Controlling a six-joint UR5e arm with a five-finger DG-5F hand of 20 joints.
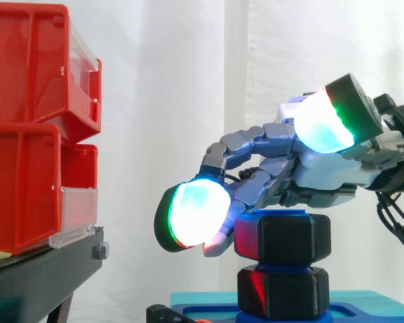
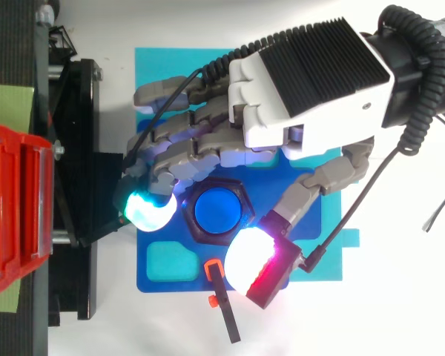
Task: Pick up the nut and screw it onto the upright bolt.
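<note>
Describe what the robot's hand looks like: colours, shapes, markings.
The hand has a white shell topped by a black ribbed block. Its fingers are chains of grey-blue blocky segments. The fingertips are thick rounded pads: one pad glows cyan-white with green and red edges, another white with red, backed in black.
</note>
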